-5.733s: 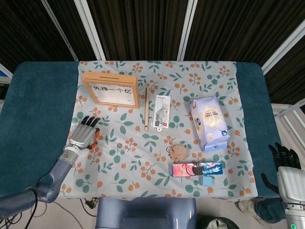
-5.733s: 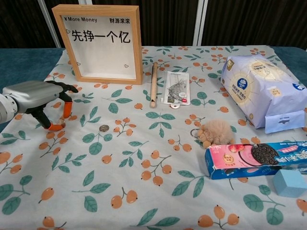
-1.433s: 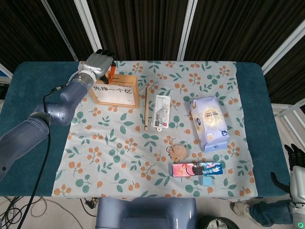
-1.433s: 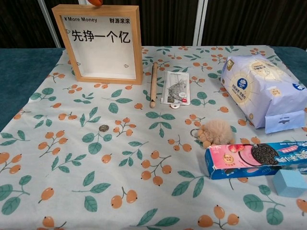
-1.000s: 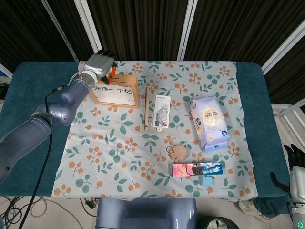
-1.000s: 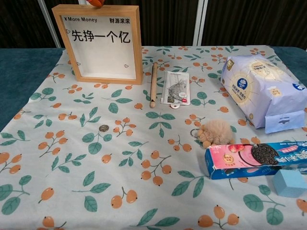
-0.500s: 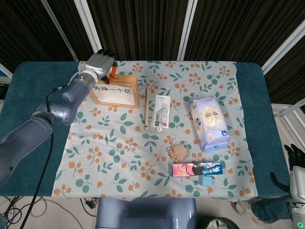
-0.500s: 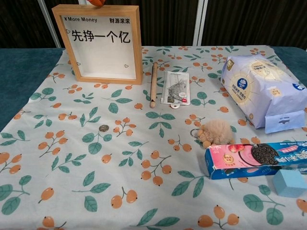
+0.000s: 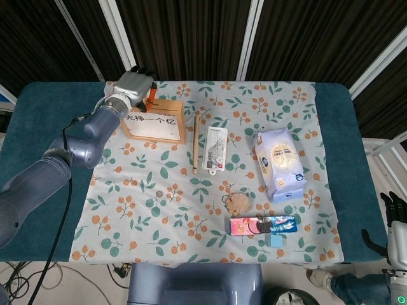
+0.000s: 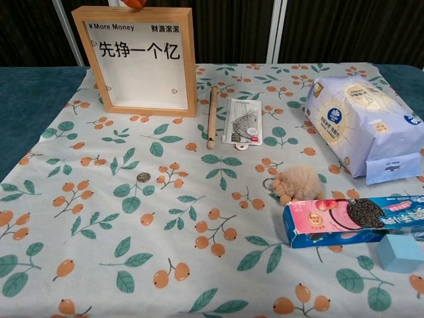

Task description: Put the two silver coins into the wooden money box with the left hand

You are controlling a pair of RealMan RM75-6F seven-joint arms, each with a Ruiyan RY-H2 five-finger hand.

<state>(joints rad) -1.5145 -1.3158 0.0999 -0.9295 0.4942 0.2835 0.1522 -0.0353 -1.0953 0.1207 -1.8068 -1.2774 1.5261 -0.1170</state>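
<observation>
Left robot hand (image 9: 135, 84) sits over the top edge of the wooden money box (image 9: 151, 119), fingertips (image 9: 151, 95) w/ orange pads pointing down at the slot area. That's the spot for a coin drop, prob. why it's raised there rather than down on the cloth. Can't tell if a coin is pinched betw. the fingers; too small, and the chest view shows only an orange tip (image 10: 134, 4) at the box's top edge. So grip state: unknown.

Box stands upright at the far left of the floral cloth (image 9: 191, 210), front panel facing the robot, slot on top, so approach has to be from above.

One silver coin (image 10: 143, 177) lies flat on the cloth, nearer the robot than the box, well apart from it. Second coin not visible on the cloth; maybe in the hand or already in the box, can't say.

Other stuff is right of the box: wooden stick (image 9: 195, 145) just beside it, carded item (image 9: 214, 149) next, then a tissue pack (image 9: 278, 163), fluffy keyring (image 9: 239, 202), cookie box (image 9: 263, 225), blue cube (image 9: 275, 241). None blocks the left arm's path.

Right robot hand (image 9: 397, 230) parked off the desk (image 9: 38, 159) at the lower right, fingers up, apparently idle; the task doesn't use it.
</observation>
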